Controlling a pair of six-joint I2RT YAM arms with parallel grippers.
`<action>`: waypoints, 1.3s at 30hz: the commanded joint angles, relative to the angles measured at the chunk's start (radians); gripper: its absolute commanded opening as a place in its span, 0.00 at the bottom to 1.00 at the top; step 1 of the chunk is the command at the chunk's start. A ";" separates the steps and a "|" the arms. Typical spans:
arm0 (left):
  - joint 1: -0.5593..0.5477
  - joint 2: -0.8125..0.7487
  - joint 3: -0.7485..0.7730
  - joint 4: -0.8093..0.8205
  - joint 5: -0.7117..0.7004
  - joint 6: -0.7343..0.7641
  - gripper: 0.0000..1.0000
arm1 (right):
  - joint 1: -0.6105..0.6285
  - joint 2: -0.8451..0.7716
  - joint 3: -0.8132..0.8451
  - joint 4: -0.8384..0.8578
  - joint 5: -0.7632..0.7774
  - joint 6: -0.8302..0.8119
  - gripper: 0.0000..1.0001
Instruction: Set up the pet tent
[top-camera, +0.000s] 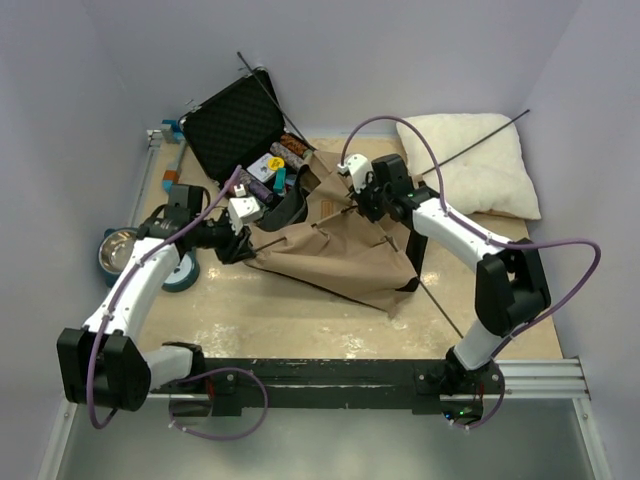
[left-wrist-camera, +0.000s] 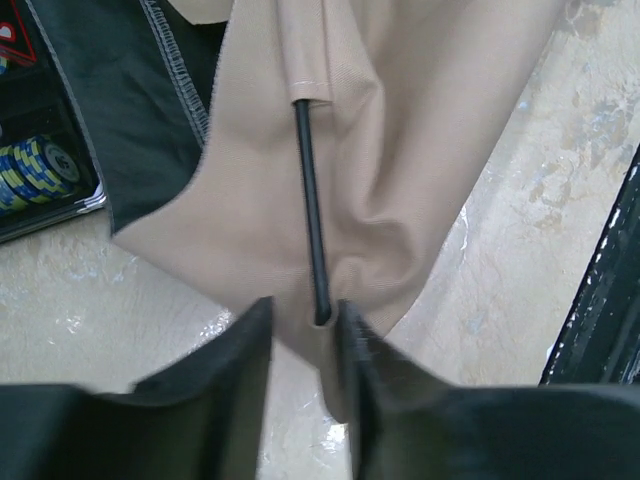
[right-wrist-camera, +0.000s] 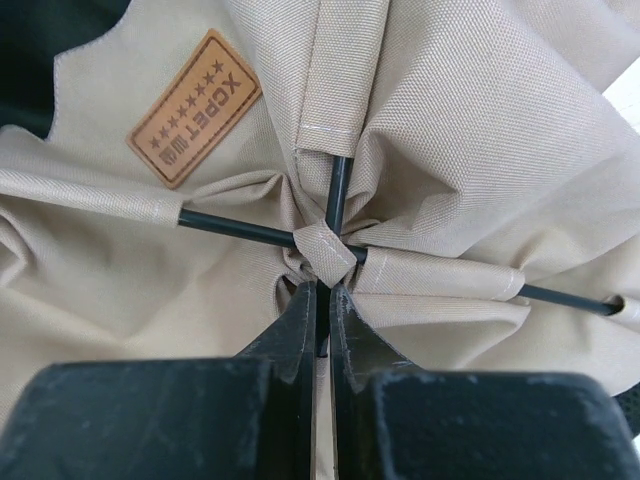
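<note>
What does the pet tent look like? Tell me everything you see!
The pet tent is tan woven cloth with a black floor panel. It lies crumpled, not yet standing, on the table beside an open black case. Thin dark poles run through sewn sleeves and cross at a cloth knot. A small brown label is stitched on. The right hand is shut on a pole just below the crossing. The left hand straddles a pole tip at a corner, fingers apart.

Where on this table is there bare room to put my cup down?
Best: the strip between the tent and the black rail. A smaller patch lies in front of the pillow, under the right arm. Crowded: back left, around the case and bowl.
</note>
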 joint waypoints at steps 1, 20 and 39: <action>-0.006 0.032 0.120 0.009 -0.028 -0.004 0.52 | -0.015 -0.059 0.000 0.107 0.029 -0.041 0.00; -0.177 0.172 0.273 -0.083 -0.036 -0.070 0.50 | -0.014 -0.062 -0.007 0.144 0.015 -0.032 0.00; -0.279 0.314 0.121 0.163 -0.160 -0.242 0.33 | -0.015 -0.070 -0.009 0.153 0.003 -0.006 0.00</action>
